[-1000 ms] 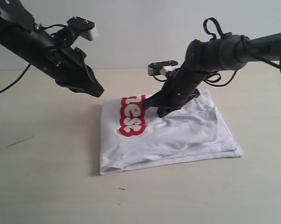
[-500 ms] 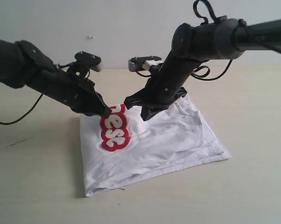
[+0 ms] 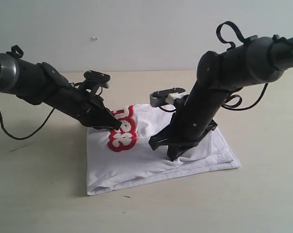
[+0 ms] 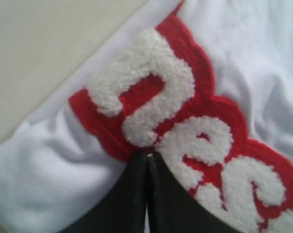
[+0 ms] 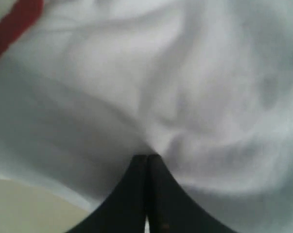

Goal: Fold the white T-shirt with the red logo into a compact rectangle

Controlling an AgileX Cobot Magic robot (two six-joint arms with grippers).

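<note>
The white T-shirt (image 3: 151, 162) lies folded in a rough rectangle on the table, with the end of the red logo (image 3: 122, 135) showing on its top left part. My left gripper (image 3: 118, 125) is shut, its tip pressed on the edge of the red logo (image 4: 195, 111) beside the fuzzy white letters; the left gripper (image 4: 147, 155) shows no cloth between its fingers. My right gripper (image 3: 174, 155) is shut too, tip down on the plain white cloth (image 5: 185, 73) near the shirt's front edge. The right gripper (image 5: 147, 156) rests at a small pucker. The neck and tag are hidden.
The tan table (image 3: 39, 194) stretches around the shirt, with a pale wall behind. A black cable (image 3: 17, 137) trails from the left arm across the table. Small dark marks (image 3: 21, 146) lie on the left. Table surface (image 5: 20, 204) shows just past the shirt's edge.
The shirt slid left on the table. My left gripper came down from above onto the logo. My right gripper moved from beside the logo to the shirt's front right part.
</note>
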